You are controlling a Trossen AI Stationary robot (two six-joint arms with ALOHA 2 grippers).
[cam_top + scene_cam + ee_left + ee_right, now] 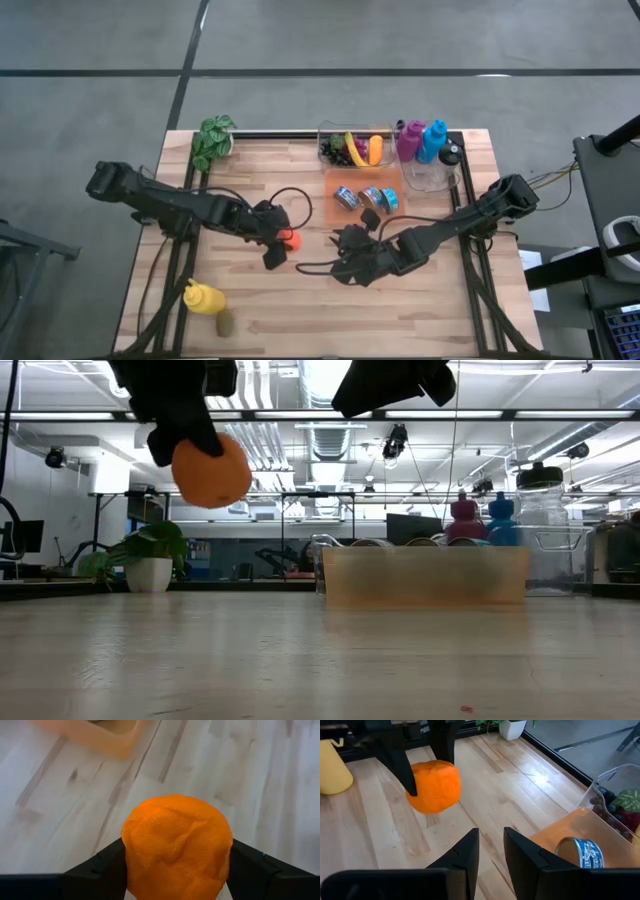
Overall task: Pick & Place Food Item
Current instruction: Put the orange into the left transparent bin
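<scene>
An orange fruit (291, 238) hangs above the table's middle, and my left gripper (283, 241) is shut on it. The low view shows the orange (210, 470) well clear of the tabletop. My right gripper (491, 851) hovers just to the right of it, near the table's centre (342, 255). It points toward the orange (434, 786), its fingers a narrow gap apart with nothing between them. My left gripper pinches the orange between its two fingers, one on each opposite side (131, 862). The fingers (405, 767) come down at it slanting from above. The orange fills the gap between them and hangs lifted clear of the table.
An orange tray (332, 205) with several cans (365, 197) stands behind the right gripper. Farther back are a clear box of fruit (350, 150), bottles (420, 140) and a clear jug (432, 175). A potted plant (213, 140) stands far left. A yellow bottle (203, 297) lies near left.
</scene>
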